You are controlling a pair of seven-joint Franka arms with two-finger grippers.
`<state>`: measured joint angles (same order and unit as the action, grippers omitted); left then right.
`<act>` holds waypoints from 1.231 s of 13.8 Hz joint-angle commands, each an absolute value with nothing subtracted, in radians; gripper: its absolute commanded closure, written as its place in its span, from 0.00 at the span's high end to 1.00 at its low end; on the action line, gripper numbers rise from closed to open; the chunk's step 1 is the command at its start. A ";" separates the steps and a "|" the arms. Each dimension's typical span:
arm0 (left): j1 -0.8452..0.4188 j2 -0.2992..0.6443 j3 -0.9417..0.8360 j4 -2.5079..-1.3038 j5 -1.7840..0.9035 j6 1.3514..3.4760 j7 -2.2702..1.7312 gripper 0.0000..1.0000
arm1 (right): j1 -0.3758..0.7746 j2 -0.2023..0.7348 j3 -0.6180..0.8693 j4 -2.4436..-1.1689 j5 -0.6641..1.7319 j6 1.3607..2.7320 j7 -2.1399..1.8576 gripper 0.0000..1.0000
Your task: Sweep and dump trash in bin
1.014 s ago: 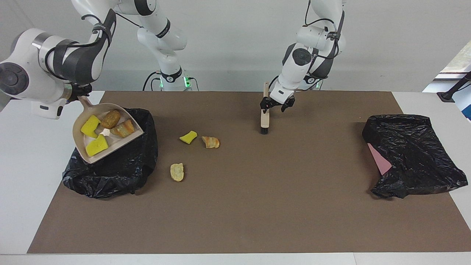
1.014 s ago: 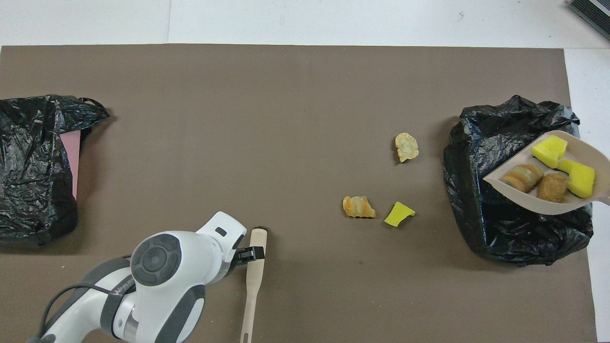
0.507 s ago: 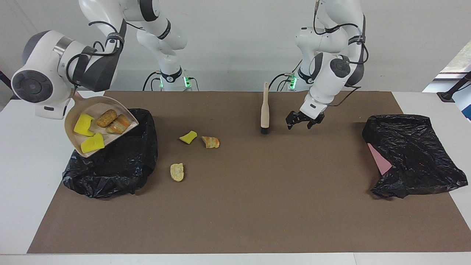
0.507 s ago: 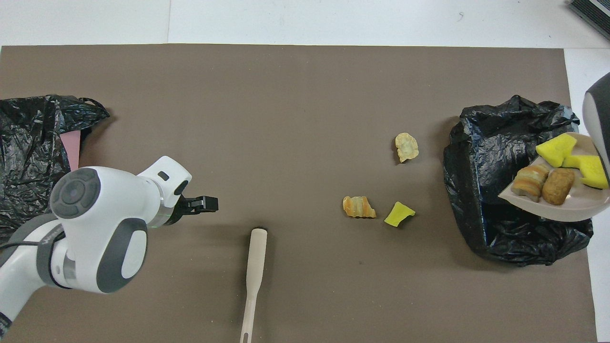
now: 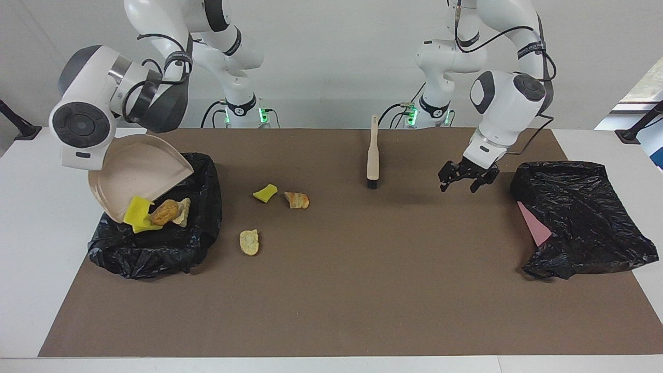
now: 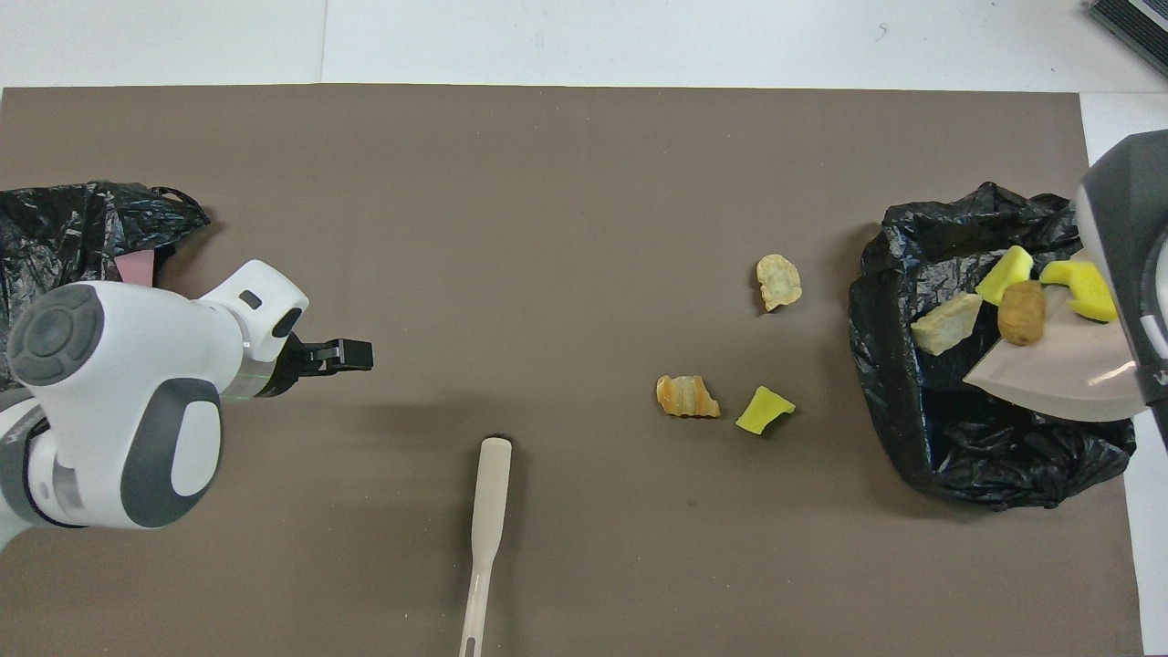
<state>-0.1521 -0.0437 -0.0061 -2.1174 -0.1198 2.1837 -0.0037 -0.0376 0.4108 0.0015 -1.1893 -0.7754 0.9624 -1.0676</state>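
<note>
1. Trash [image 5: 155, 215] slides off the tipped dustpan [image 5: 137, 173] into the bin [image 5: 155, 248] below the right gripper; the steep tilt is what lets it fall in.
2. Three scraps [image 5: 267, 192] lie on the mat, between the two grippers.
3. The right gripper is hidden by its wrist; judging by the pan, it is clamped on the handle.
4. The left gripper [image 5: 460, 178] hangs with fingers spread and empty, with the brush [image 5: 372, 155] lying beside it toward the scraps.
</note>
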 commanded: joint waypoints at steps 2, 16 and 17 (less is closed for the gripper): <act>-0.062 0.029 -0.015 -1.921 -0.078 1.992 0.067 1.00 | 0.008 0.391 0.006 -1.166 -0.830 0.953 -1.109 0.00; -0.011 -0.028 -0.008 -1.672 -0.057 1.569 -0.020 1.00 | 0.176 0.258 0.048 -1.215 -0.444 1.096 -0.531 0.00; -0.011 -0.032 -0.011 -1.658 -0.057 1.550 -0.029 1.00 | 0.190 0.261 0.048 -1.218 -0.390 1.133 -0.459 0.00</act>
